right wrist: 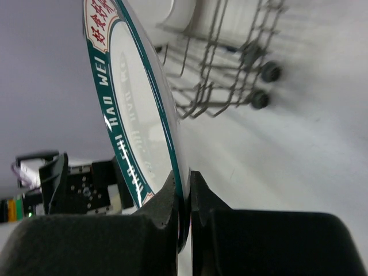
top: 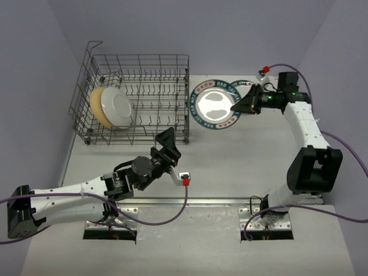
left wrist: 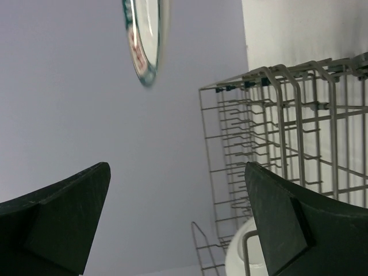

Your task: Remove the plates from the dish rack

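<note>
The grey wire dish rack (top: 138, 98) stands at the back left of the table. Two plates lean in its left end: a tan one (top: 95, 103) behind a white one (top: 118, 107). A plate with a teal lettered rim (top: 214, 103) is just right of the rack, face up to the top camera. My right gripper (top: 237, 106) is shut on its right rim; in the right wrist view both fingers (right wrist: 172, 198) pinch the plate's edge (right wrist: 135, 121). My left gripper (top: 168, 145) stands open and holds nothing near the rack's front right corner. In the left wrist view its gap (left wrist: 177, 167) frames mostly bare wall.
Lilac walls close in the table on the left, back and right. The rack's raised wire handle (top: 94, 45) sticks up at its back left corner. Small wheels (right wrist: 261, 86) sit under the rack. Purple cables run along both arms to the wrists.
</note>
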You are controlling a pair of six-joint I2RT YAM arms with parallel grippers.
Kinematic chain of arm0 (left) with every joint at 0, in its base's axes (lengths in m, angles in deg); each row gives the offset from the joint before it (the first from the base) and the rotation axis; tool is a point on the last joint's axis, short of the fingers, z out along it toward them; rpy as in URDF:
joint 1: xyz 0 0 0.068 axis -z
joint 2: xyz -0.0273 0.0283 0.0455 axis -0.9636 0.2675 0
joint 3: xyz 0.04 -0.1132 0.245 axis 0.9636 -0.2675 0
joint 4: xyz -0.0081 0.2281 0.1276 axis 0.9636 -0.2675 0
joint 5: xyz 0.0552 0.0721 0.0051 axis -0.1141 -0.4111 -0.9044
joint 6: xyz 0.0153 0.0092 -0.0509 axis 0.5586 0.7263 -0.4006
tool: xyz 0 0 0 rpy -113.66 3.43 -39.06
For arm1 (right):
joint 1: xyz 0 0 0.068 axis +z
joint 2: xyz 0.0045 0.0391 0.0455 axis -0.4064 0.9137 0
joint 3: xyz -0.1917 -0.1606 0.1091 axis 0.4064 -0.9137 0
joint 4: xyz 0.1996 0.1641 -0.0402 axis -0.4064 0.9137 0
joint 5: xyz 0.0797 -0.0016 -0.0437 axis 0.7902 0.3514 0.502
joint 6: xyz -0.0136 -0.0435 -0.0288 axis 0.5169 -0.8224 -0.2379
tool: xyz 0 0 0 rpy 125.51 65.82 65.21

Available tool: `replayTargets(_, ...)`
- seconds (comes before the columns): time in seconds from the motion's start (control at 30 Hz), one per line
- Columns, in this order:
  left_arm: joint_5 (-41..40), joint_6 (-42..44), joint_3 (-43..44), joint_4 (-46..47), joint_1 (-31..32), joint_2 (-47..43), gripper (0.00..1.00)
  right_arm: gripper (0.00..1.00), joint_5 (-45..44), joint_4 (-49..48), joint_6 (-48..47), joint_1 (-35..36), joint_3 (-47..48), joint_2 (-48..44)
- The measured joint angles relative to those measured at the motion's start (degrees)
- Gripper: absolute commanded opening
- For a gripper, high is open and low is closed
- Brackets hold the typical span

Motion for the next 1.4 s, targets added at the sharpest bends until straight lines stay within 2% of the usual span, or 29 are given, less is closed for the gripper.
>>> replayTargets(0.07,-0.7,-4.7,6.5,-4.0,-0.5,1.4,1.0,0.0,-1.2,-0.2,0.4,-6.2,2.6,0.8)
replayTargets(0.2,-1.6,-18.6,24.0,-10.9,-2.5,5.8,1.0,0.0,-6.2,-0.5,0.8,-11.7,7.5,4.4)
replayTargets(0.37,-2.3,-38.6,49.4,-24.9,-6.9,15.4,1.0,0.0,-14.8,-1.4,1.3,-13.4,12.5,12.8)
replayTargets(0.5,-1.7,-54.3,62.1,-36.9,-11.4,21.7,1.0,0.0,-19.3,-2.8,3.3,-13.4,13.4,19.0)
replayTargets(0.67,3.0,-67.8,63.9,-47.1,-20.2,23.5,1.0,0.0,-23.8,-4.2,6.1,-13.4,15.9,25.2)
replayTargets(0.8,5.1,-74.4,63.8,-51.5,-26.9,22.6,1.0,0.0,-26.3,-5.3,7.7,-13.2,20.8,30.5)
replayTargets(1.0,8.5,-79.2,60.0,-53.1,-32.9,16.7,1.0,0.05,-29.1,-6.5,9.3,-12.8,25.5,35.3)
replayTargets(1.17,9.5,-80.6,56.8,-55.1,-34.9,13.3,1.0,0.11,-31.6,-6.8,9.3,-11.3,26.9,37.5)
replayTargets(1.2,9.8,-80.7,56.6,-55.3,-35.0,13.1,1.0,0.16,-32.0,-6.8,9.3,-10.9,27.0,37.9)
replayTargets(1.23,10.1,-80.8,56.5,-55.3,-35.1,13.1,1.0,0.3,-32.5,-6.8,9.3,-10.5,27.0,38.1)
replayTargets(1.3,10.4,-81.0,56.2,-55.4,-35.2,13.1,1.0,0.65,-33.0,-6.8,9.2,-9.8,27.2,38.4)
replayTargets(1.4,11.0,-81.5,55.6,-55.3,-35.6,13.1,1.0,0.84,-33.9,-6.7,9.0,-8.8,27.6,38.6)
